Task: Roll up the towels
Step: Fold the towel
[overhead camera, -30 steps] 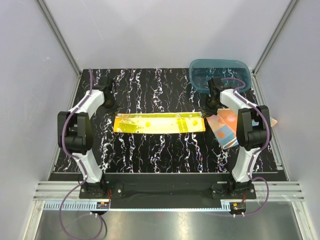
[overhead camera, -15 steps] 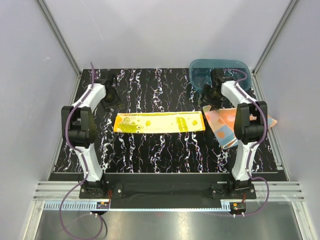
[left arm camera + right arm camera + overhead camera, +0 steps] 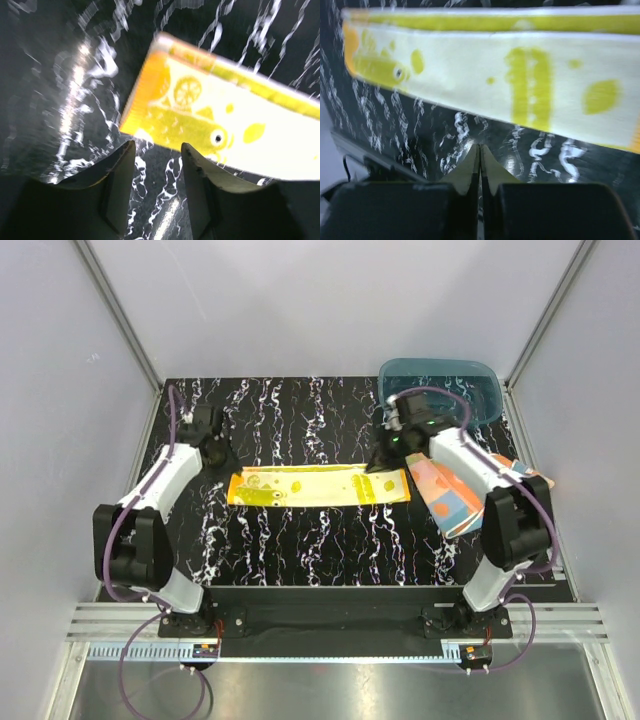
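No lettering, label, brand, number or sign can be read in any view. The yellow towel (image 3: 318, 486) carries only printed shapes, among them a lemon slice, and the dotted towel (image 3: 448, 502) shows only orange dots and blocks of colour.

We see grey walls (image 3: 330, 300) on three sides of the black marbled table (image 3: 320, 540), metal rails (image 3: 110, 620) along its near edge.

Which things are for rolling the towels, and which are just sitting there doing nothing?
For the job:
- yellow towel
- orange spotty towel

Just lying about:
- teal tub
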Motion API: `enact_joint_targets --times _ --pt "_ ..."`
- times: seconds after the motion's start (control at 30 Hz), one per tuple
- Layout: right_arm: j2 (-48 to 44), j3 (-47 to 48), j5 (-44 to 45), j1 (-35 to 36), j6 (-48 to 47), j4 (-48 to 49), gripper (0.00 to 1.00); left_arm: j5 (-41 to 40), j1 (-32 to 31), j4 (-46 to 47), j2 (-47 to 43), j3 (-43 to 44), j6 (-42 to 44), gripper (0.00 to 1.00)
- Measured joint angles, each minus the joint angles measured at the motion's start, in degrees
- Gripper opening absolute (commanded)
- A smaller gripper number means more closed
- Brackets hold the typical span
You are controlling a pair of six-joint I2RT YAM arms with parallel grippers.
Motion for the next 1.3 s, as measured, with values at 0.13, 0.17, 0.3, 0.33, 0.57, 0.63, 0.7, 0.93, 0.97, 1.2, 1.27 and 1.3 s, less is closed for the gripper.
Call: enact_joint_targets --times 0.13,0.17,0.3,0.33,0.57,0.63,0.7,0.93,0.97,1.2,1.27,1.3 --pt "3.82 -0.26 -6.27 7.61 1.46 3.98 0.0 3.74 -0.61 3.67 2.36 -6.51 -0.87 0.4" --pt "4.81 -0.35 -7.61 8.83 1.84 4.79 0.0 4.44 -0.57 4.33 3.21 -7.5 -1.09 0.4" --pt "6.93 -0.5 -11.08 10.36 3.04 6.88 0.0 5.55 -0.57 6.93 5.11 -8.98 -1.55 0.39" --pt "7.21 -0.48 -11.76 10.36 3.19 7.41 0.01 5.51 -0.57 7.58 5.4 -9.05 -1.62 0.38" --pt "14.43 5.57 -18.8 12.61 2.6 8.83 0.01 3.65 -0.48 10.38 8.68 -10.19 -2.6 0.37" --pt "18.18 8.96 -21.11 14.67 2.05 9.18 0.0 2.78 -0.33 10.49 9.46 -10.88 -2.93 0.37" --pt "21.86 12.04 -22.97 16.87 1.62 9.4 0.0 2.43 -0.22 10.6 9.77 -10.99 -3.23 0.37" --pt "33.07 20.5 -27.21 21.92 0.92 10.58 0.0 1.57 -0.17 10.75 9.92 -10.99 -3.85 0.36" --pt "34.05 20.65 -27.3 21.92 0.7 10.62 0.0 1.51 -0.15 10.75 9.92 -10.99 -3.85 0.36" --pt "36.46 16.04 -28.83 17.94 -0.5 13.7 0.0 1.29 0.9 11.04 10.05 -10.91 -3.87 0.36" --pt "36.2 12.48 -31.63 15.23 -0.11 15.67 0.0 1.25 1.16 11.06 10.14 -10.88 -3.85 0.35" --pt "35.54 10.1 -33.38 13.29 0.04 16.52 0.0 1.27 1.25 11.04 10.14 -10.84 -3.85 0.35"
